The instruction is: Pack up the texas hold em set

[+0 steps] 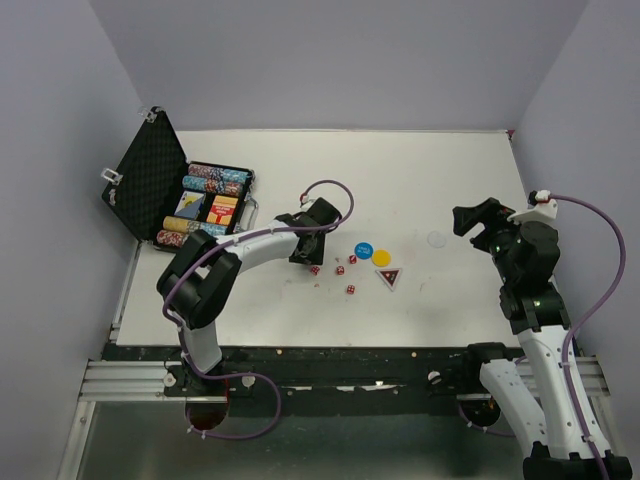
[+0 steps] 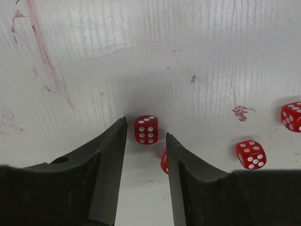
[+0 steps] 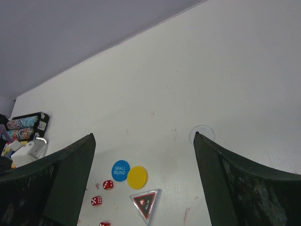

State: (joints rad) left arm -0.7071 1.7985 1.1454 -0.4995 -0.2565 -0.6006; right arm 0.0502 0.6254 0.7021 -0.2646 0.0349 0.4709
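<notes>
Left wrist: left gripper (image 2: 146, 126) parted and empty about one die (image 2: 146, 131), right of the open case (image 1: 150, 185); dice pickup seems in hand, next calls for closing squarely on it; right gripper (image 3: 144, 136) wide, empty.

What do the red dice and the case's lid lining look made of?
Red dice: probably hard plastic, glossy and slightly see-through red, with crisp white pips. Lid lining: likely black egg-crate foam, matte with a regular dimpled pattern.
</notes>
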